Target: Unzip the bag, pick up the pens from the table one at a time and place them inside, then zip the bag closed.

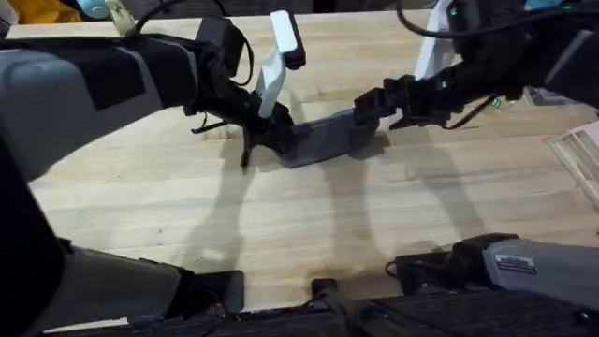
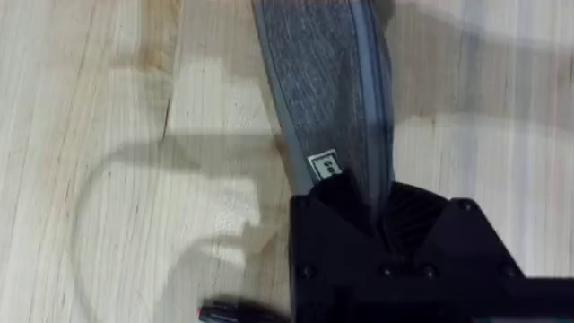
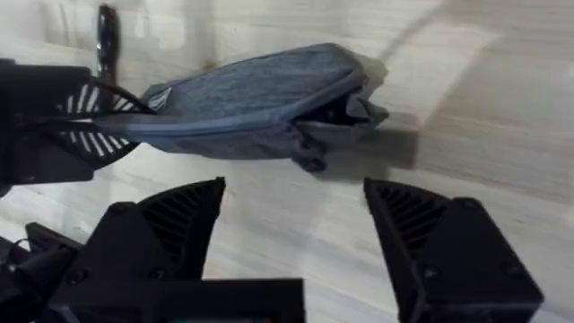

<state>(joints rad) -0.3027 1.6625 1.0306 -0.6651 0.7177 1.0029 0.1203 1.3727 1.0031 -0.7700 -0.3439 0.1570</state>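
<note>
One grey felt pencil pouch (image 1: 323, 139) lies mid-table on the light wooden plank tabletop (image 1: 281, 225), zipper mouth gaping (contents hidden) | left gripper (image 2: 377, 211) clamps pouch's end | right gripper (image 3: 296, 224) spread wide, near open end | thin black pen (image 3: 107, 36) beyond pouch.

Grey-and-black arms, black cables, black ribbed right hand (image 3: 296, 247)
</note>
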